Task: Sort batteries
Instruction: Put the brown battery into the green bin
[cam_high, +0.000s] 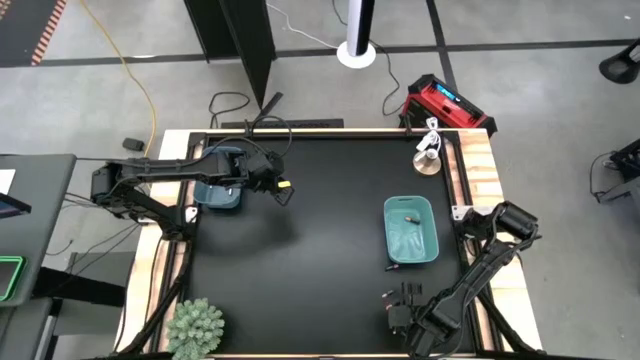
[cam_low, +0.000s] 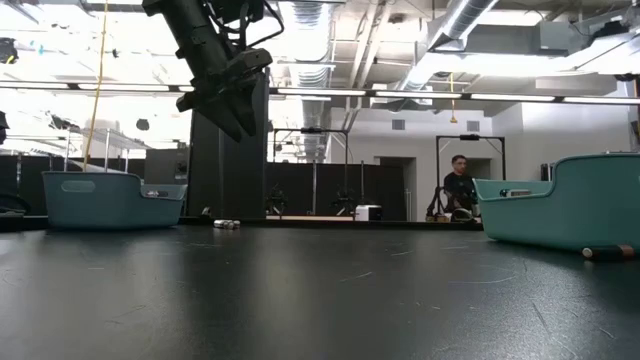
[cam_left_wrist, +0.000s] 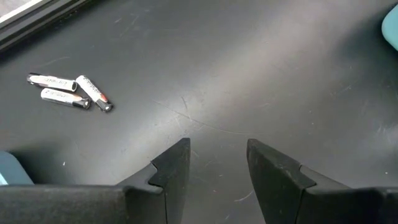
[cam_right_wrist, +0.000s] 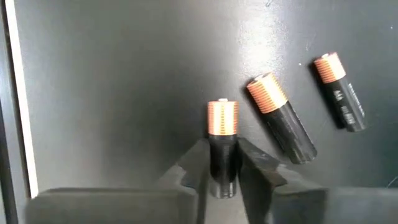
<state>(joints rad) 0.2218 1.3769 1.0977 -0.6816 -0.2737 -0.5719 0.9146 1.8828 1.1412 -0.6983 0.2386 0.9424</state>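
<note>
Here, dark battery sits between right claw fingers.

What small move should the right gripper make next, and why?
Probably lift straight up. The right gripper is closed around a dark copper-topped battery lying on the table, with two like batteries close beside it; rising first should avoid knocking them before carrying it to the teal bin.

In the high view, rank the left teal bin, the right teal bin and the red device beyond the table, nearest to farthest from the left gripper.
From the left gripper:
1. Left teal bin, beside it, left edge.
2. Right teal bin, across the table.
3. Red device, beyond the far right corner.
The right gripper holds a battery, near edge.
</note>
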